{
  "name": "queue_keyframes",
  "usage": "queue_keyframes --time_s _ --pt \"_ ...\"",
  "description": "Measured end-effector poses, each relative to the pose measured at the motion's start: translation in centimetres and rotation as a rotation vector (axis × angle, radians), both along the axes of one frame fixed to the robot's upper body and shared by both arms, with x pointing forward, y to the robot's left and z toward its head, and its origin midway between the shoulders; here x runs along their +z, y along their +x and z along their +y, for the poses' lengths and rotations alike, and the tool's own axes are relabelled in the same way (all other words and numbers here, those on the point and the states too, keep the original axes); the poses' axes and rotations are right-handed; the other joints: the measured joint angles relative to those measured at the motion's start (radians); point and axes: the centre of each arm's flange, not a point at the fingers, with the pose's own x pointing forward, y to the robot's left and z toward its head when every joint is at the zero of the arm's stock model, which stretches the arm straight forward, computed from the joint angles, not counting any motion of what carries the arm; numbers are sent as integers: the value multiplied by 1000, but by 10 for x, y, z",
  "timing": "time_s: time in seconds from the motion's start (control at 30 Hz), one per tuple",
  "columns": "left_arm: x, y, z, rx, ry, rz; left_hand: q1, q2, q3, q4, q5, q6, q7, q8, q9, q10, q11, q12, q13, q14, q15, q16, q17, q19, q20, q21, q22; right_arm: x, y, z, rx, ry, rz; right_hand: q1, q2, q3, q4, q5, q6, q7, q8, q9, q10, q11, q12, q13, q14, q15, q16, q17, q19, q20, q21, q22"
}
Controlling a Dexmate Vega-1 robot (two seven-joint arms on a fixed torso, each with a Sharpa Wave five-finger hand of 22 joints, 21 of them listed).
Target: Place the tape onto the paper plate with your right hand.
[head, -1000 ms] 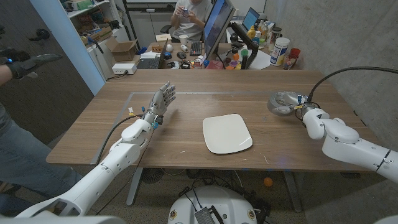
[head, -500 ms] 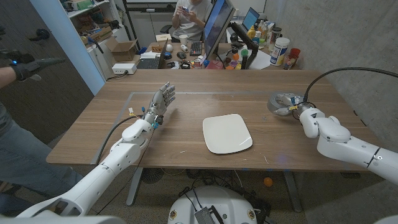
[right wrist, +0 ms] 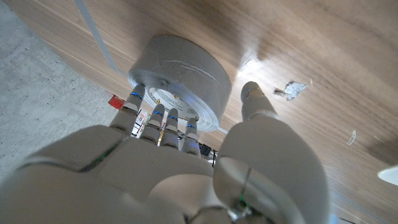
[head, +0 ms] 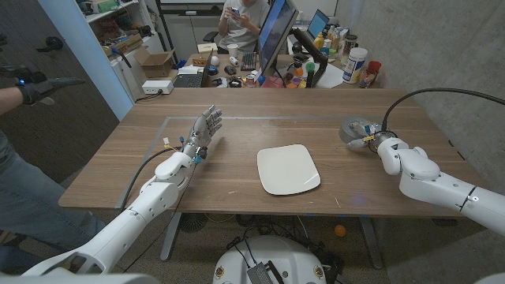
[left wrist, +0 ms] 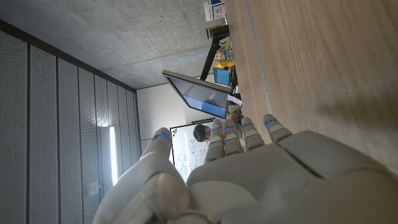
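The tape (head: pixel 354 128), a grey roll, lies flat on the wooden table at the far right. My right hand (head: pixel 372 141) is at its near side. In the right wrist view its fingers (right wrist: pixel 163 118) reach over the rim of the tape (right wrist: pixel 183 74), while the thumb stands off the roll's side with a gap; nothing is gripped. The white paper plate (head: pixel 288 169) sits near the table's middle, well to the left of the tape. My left hand (head: pixel 204 129) stays over the table's left part, fingers straight and apart, holding nothing; its palm (left wrist: pixel 261 177) shows in the left wrist view.
A cluttered desk (head: pixel 260 75) with monitors and bottles stands behind the table, and a person (head: pixel 241 20) sits there. Another person's gloved hand (head: pixel 35 85) reaches in at the left edge. Small scraps (right wrist: pixel 291 89) lie on the wood beside the tape.
My right hand and forearm have moved down to the tape, the fingers now over its rim. The left hand, plate and tape have not moved.
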Motion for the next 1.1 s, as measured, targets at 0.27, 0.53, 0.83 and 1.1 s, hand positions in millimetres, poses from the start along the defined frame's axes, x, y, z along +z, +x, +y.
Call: queue_keyframes --time_s 0.27,0.53,0.83,1.1 --pt "0 0 -1 0 -1 3 0 0 0 0 0 3 -3 0 0 0 0 0 0 0 0 0 0 0 0 0 0 -3 5 0 4 -3 17 0 0 0 0 4 5 1 8 0 8 -2 0 0 4 -4 8 0 7 -7 8 0" --pt "-2 -1 -2 2 -2 10 0 0 0 0 0 3 -3 0 0 0 0 0 0 0 0 0 0 -4 4 0 0 -7 12 -2 0 1 33 5 5 9 0 7 16 1 8 0 14 -7 1 0 14 -7 8 5 20 -2 8 0" --pt "-5 0 -3 2 -4 15 0 0 0 0 0 3 -3 0 0 0 0 0 0 0 0 0 0 -7 7 0 0 -10 17 -6 -1 28 52 5 5 13 4 11 39 7 21 2 42 -1 14 0 57 -3 21 5 49 -2 14 -1" --pt "-8 1 -4 1 -2 24 0 0 0 0 0 3 -3 0 0 0 0 0 0 0 0 0 0 -7 7 0 0 -11 18 -10 -2 62 54 5 5 13 4 11 42 7 27 4 58 -3 15 0 79 4 29 5 58 -3 14 0"
